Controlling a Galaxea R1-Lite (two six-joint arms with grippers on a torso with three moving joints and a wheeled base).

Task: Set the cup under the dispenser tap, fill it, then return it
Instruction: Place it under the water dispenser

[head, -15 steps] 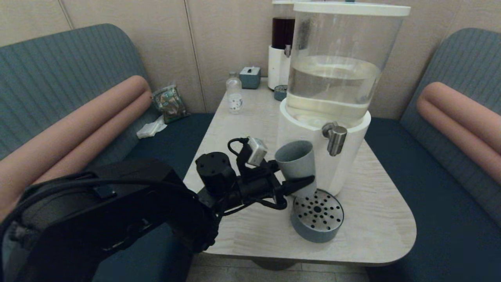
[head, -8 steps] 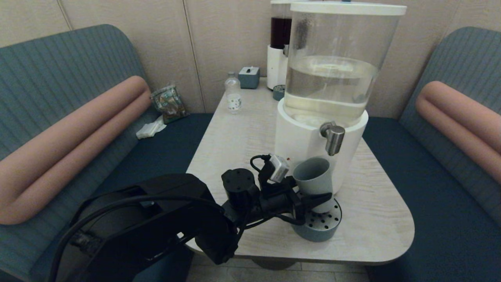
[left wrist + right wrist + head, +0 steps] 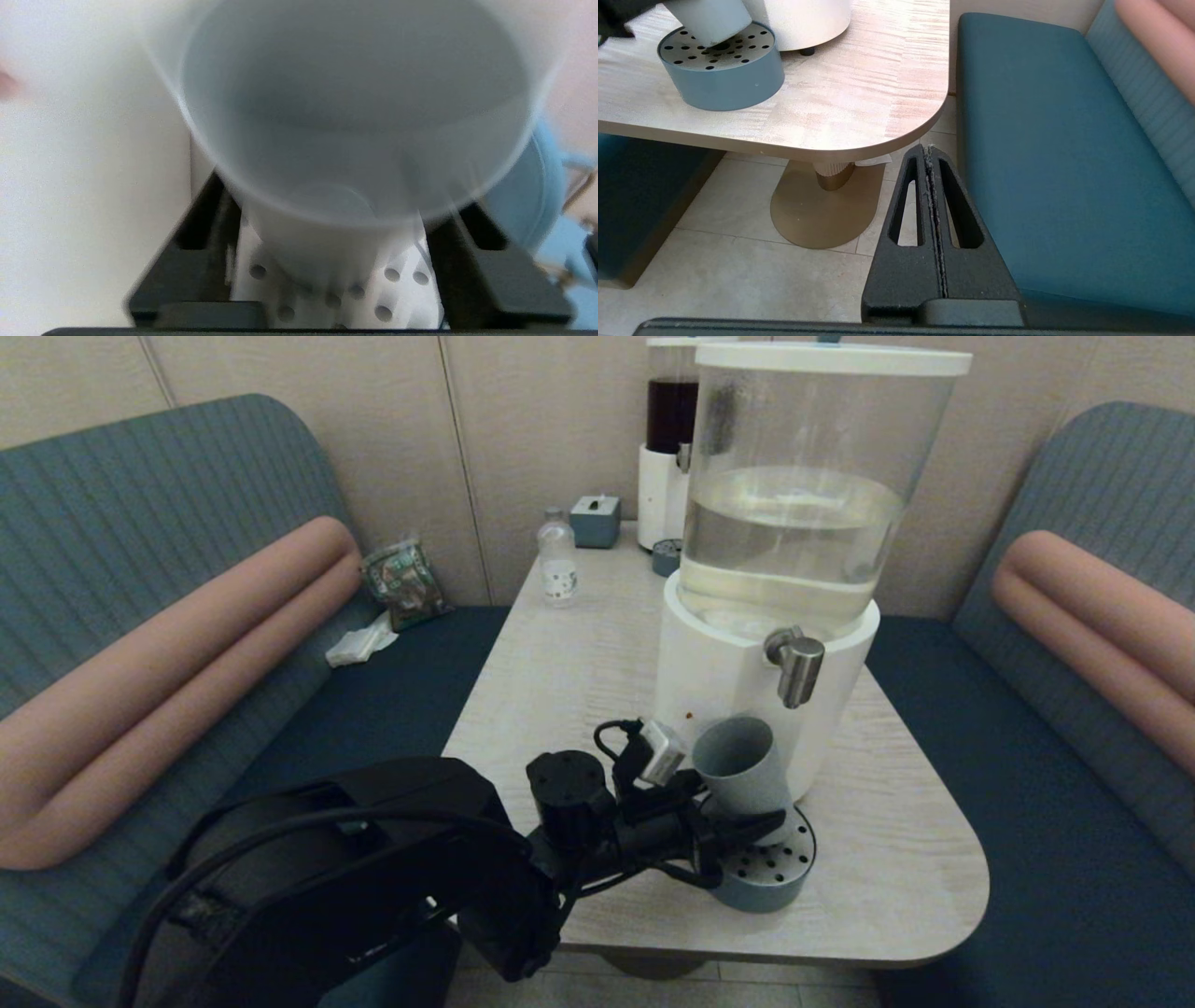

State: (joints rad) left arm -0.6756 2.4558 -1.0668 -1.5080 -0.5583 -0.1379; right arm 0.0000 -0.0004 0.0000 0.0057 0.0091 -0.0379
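Note:
The grey-green cup (image 3: 742,767) stands tilted on the round perforated drip tray (image 3: 780,877), its mouth leaning left, below and a little left of the steel dispenser tap (image 3: 799,668). My left gripper (image 3: 747,810) is shut on the cup's lower body. In the left wrist view the cup (image 3: 355,116) fills the frame, with black fingers (image 3: 205,252) on either side and tray holes beneath. My right gripper (image 3: 928,154) is shut and empty, parked low beside the table's near right corner, over the floor.
The big dispenser's white base (image 3: 714,681) stands right behind the cup. A small bottle (image 3: 558,560), a grey box (image 3: 596,520) and the dark-liquid dispenser (image 3: 665,457) sit at the table's far end. Blue benches (image 3: 1055,140) flank the table (image 3: 896,859).
My left gripper carried the cup right and down from beside the dispenser base onto the drip tray. In the last half second the cup stayed tilted, mouth leaning left. The right arm stayed still.

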